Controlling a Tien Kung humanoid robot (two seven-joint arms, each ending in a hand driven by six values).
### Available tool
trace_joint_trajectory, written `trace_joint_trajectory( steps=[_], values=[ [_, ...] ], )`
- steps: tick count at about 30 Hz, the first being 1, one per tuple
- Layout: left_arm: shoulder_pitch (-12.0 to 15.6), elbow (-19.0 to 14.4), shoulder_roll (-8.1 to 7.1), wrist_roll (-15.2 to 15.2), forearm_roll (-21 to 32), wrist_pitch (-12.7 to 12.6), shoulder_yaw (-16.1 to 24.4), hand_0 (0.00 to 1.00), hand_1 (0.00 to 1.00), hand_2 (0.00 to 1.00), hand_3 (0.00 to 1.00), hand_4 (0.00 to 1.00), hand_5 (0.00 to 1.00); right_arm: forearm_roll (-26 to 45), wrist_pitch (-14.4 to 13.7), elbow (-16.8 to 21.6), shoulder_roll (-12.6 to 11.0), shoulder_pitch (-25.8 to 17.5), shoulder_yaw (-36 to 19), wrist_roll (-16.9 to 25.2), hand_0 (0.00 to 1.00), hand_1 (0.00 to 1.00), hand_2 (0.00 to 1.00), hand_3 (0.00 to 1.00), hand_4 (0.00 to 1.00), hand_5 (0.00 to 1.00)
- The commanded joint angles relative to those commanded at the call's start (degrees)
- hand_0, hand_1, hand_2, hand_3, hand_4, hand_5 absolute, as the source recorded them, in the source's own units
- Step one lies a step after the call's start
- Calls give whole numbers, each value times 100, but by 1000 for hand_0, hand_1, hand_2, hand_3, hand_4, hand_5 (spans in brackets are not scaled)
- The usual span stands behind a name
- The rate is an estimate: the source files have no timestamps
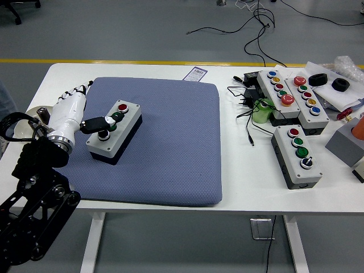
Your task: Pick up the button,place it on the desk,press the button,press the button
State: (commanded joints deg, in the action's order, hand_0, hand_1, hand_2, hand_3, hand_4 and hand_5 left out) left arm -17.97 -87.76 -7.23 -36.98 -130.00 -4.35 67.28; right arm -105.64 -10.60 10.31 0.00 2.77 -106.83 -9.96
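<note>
Box (pixel 114 132) sits on the pad (pixel 170 142) — rigid, probably light, smooth-sided; grip its long sides. Your left hand (pixel 77 114) rests relaxed, holding nothing, thumb over the buttons.

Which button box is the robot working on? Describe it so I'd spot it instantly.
Find the blue pad covering the table's left half. The grey button box sits alone on its left part, with the left hand reaching over it. Unlike the other boxes clustered on bare table to the right, it lies on the pad.
</note>
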Motion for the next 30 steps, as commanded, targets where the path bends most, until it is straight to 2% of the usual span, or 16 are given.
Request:
trace_joint_trajectory(
  steps=[3, 5, 8, 17, 23, 27, 28, 30],
  values=[
    [-9, 32, 108, 0, 0, 30, -29, 998, 998, 998, 998, 998, 605, 3, -1, 0, 0, 3, 6, 1, 552, 677, 734, 632, 304, 151],
    [-29, 132, 279, 0, 0, 32, -35, 998, 998, 998, 998, 998, 600, 18, -4, 0, 0, 6, 3, 5, 552, 677, 734, 632, 304, 151],
    [-49, 282, 429, 0, 0, -10, -63, 998, 998, 998, 998, 998, 600, 32, -6, 0, 0, 13, 16, 4, 552, 677, 734, 632, 304, 151],
    [-70, 723, 721, 0, 0, -120, -91, 998, 998, 998, 998, 998, 601, 54, 2, 0, 0, 22, 33, 5, 551, 677, 730, 632, 305, 152],
    [-142, 1226, 723, 0, 0, -327, -49, 998, 998, 998, 998, 998, 592, 60, 10, 0, 0, 24, 72, -6, 551, 677, 730, 632, 305, 152],
    [-255, 1438, 723, 0, 0, -255, 14, 998, 998, 998, 998, 998, 592, 58, 13, 0, 0, 28, 82, -8, 551, 677, 730, 632, 305, 152],
    [-278, 1473, 723, 0, 0, -238, 39, 948, 998, 998, 998, 998, 581, 59, 14, 0, 0, 28, 85, -8, 547, 676, 730, 631, 304, 154],
    [-323, 1533, 723, 0, 0, -211, 72, 948, 998, 998, 998, 998, 581, 62, 13, 0, 0, 27, 81, -6, 547, 676, 730, 631, 304, 154]
  ],
)
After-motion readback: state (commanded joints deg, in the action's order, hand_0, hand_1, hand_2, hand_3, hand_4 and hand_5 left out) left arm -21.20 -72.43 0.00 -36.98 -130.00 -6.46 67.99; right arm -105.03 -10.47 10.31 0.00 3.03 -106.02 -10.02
